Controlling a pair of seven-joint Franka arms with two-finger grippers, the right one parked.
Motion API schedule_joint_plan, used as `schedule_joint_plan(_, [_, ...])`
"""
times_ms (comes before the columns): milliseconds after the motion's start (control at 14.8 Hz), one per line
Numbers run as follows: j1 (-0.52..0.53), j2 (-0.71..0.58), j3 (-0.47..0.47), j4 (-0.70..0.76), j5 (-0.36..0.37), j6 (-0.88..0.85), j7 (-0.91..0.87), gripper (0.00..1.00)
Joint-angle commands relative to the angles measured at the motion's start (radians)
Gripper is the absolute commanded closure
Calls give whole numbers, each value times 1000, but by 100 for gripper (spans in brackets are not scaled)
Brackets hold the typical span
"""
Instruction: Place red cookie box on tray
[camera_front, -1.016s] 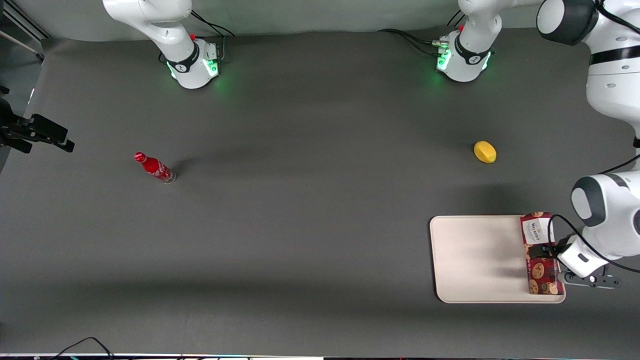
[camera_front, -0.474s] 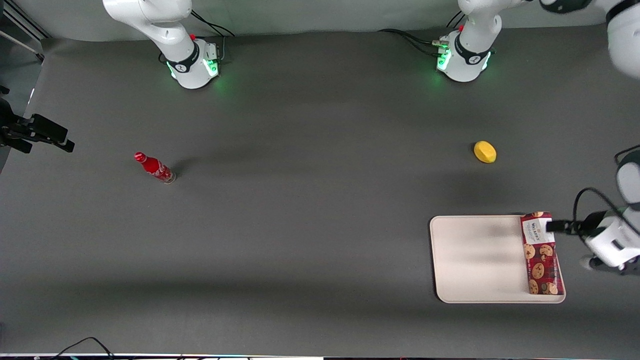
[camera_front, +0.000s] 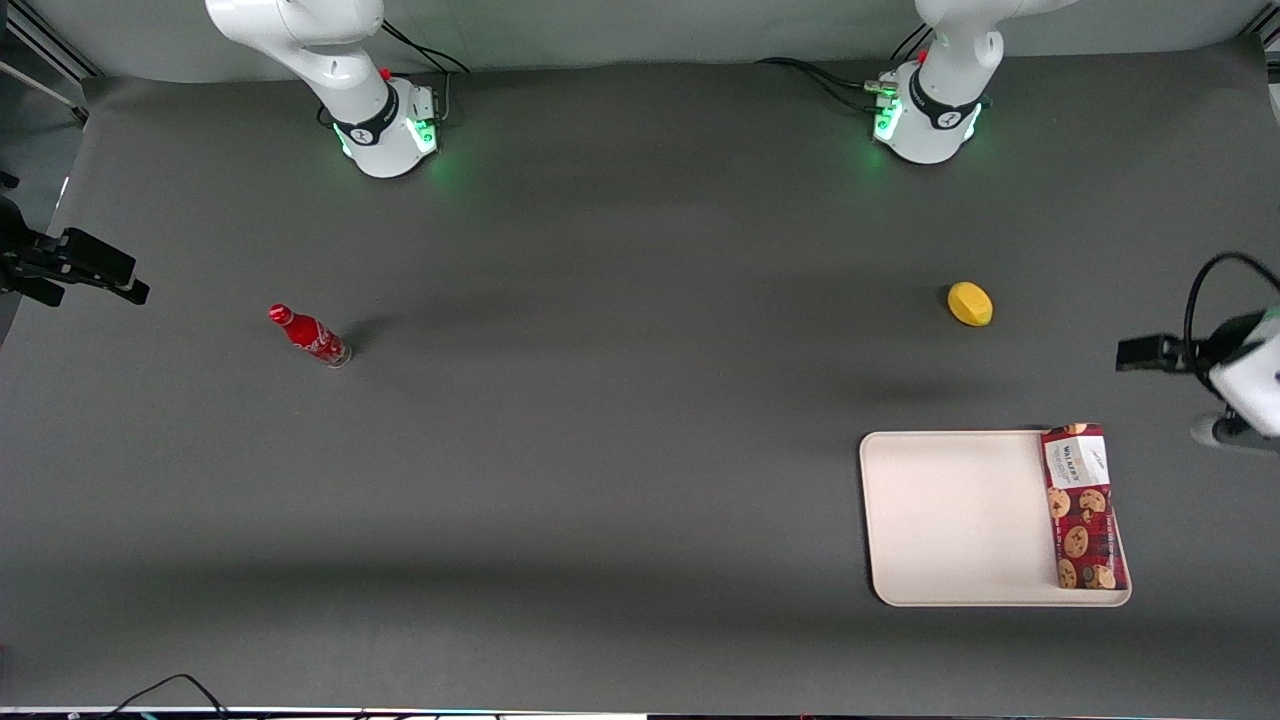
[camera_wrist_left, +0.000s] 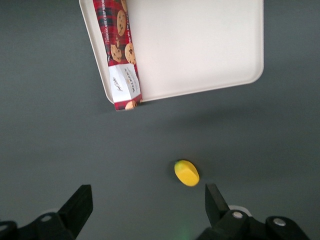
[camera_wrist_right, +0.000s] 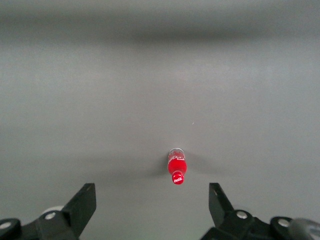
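The gray table (camera_front: 600, 450) is filling nearly the whole front frame. On it, in the lower right of that frame, the tray (camera_front: 950, 520) is lying flat, cream-white with rounded corners; the wrist view is showing the tray (camera_wrist_left: 200, 45) too. The red cookie box (camera_front: 1082, 508) is resting on the tray along the short edge toward the working arm's end of the table, its long side running with that edge and its white label end pointing away from the front camera and poking slightly past the tray's rim. In the wrist view the red cookie box (camera_wrist_left: 120, 55) is lying the same way, tight against the rim, with nothing touching it.

The gripper (camera_front: 1140, 352) is hanging at the right edge of the front frame, above the tray in the picture and well apart from the box. In the wrist view the gripper (camera_wrist_left: 147, 205) is showing its two fingers spread wide with nothing between them.

A lemon (camera_front: 970, 303) is sitting at mid-right, farther from the camera than the tray. A small red bottle (camera_front: 308, 336) is standing at mid-left, toward the parked arm's end.
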Motion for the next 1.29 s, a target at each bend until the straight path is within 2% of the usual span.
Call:
schedule_joint_plan(0, [-66,-201,36,-219,-11,47,-60,0])
schedule_joint_plan(203, [-239,-240,180,-250,-23,45,-129,0])
schedule_joint_plan(474, [-253,-235,181,-201,-26,33,-132,0])
schedule_joint_plan(677, [-239,-228,184,-166,-90,38,-125,0])
schedule_joint_plan(812, [-239,-235,176,-159,-81,21,-144,0])
schedule_joint_plan(1016, [-235,-301,181,-187,-87,-27,-148,0])
schedule_joint_plan(1219, [-238,-416,178,-303,-92,-19,-203,0])
